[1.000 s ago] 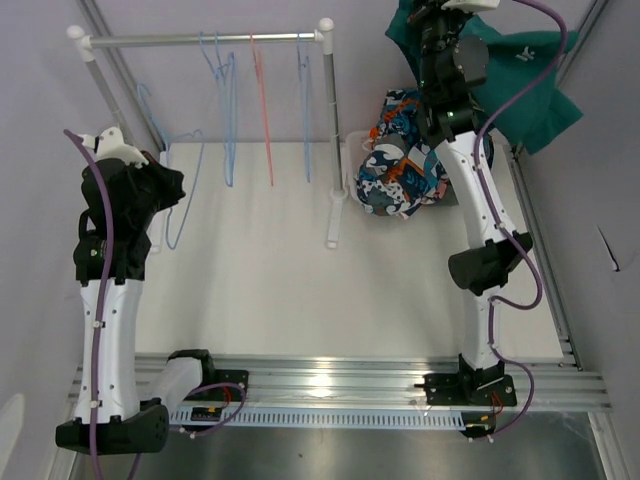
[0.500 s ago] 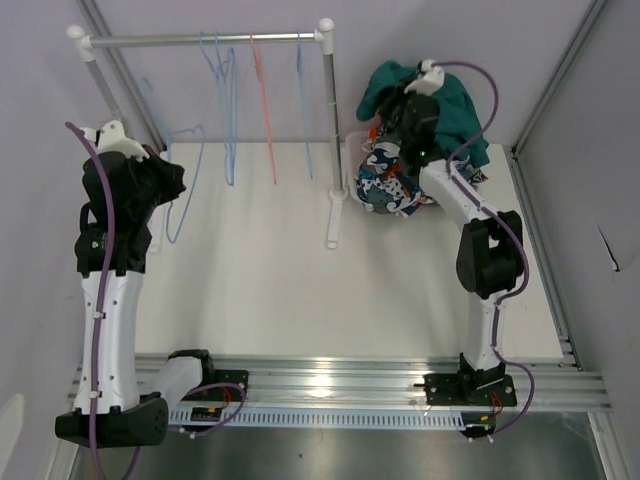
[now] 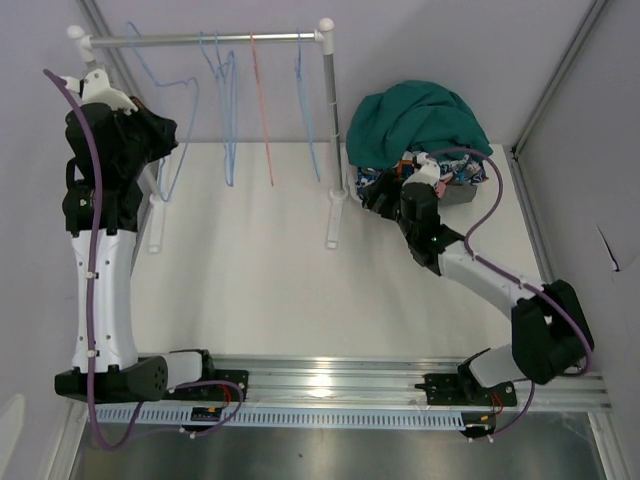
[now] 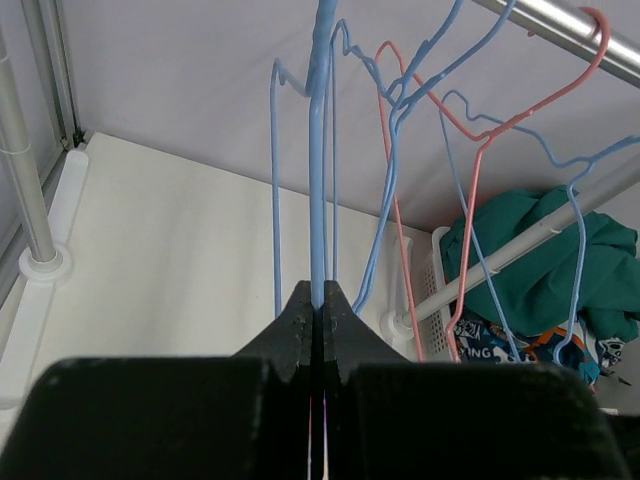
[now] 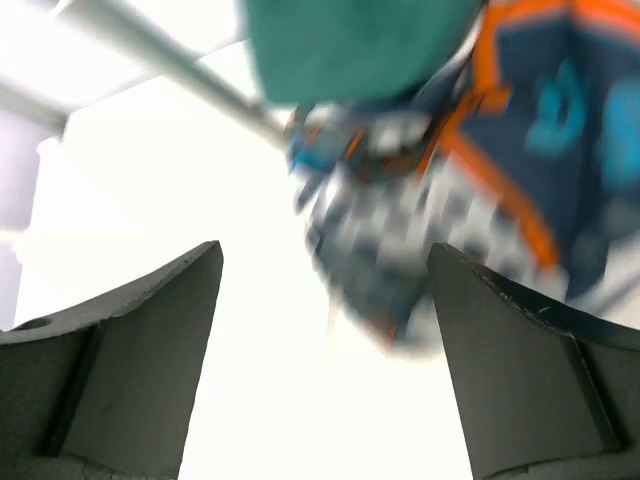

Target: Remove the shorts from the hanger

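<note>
white table [image 3: 250, 270] under a clothes rack's [image 3: 330, 140] feet and, far right, seemingly a basket [image 4: 441, 285] of shorts [image 3: 420, 118]

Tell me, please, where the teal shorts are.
In the top view, the teal shorts lie atop the pile at the table's far right, right of the rack post and just beyond the right claw.

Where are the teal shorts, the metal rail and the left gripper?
teal shorts [image 3: 420, 115], top view, middle of the heap.
metal rail [image 3: 180, 40], top view, mid bar.
left gripper [image 4: 318, 296], left wrist view, fingertips shut on blue hanger [image 4: 318, 150].
</note>
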Tool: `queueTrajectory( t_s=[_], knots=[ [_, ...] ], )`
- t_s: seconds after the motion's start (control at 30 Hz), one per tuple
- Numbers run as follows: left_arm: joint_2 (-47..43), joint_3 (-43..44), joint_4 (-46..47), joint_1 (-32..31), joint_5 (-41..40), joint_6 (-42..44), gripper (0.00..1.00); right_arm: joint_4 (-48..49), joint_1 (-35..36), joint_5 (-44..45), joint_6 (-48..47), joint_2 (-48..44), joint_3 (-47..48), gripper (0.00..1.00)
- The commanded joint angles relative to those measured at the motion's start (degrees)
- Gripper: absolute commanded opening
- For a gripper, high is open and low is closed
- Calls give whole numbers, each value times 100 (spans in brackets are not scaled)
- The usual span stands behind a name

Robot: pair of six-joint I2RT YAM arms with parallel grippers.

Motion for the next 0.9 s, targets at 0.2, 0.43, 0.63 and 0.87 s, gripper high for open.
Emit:
queueTrajectory(
  t_s=[0.2,0.43,0.63,0.87],
  knots=[
    [905,1353,44,23,181,44,0,24,613,252,-15,-1403,-1262,91],
    [1925,2162,-70,-117,94,53,0,-134,886,313,-50,-1746,-1526,94],
    [2040,1496,26,-547,-267,193,0,-205,904,330,2,-2053,-1912,94],
    [1496,740,97,-768,-610,167,0,-424,930,418,-15,-2449,-2062,94]
  ],
)
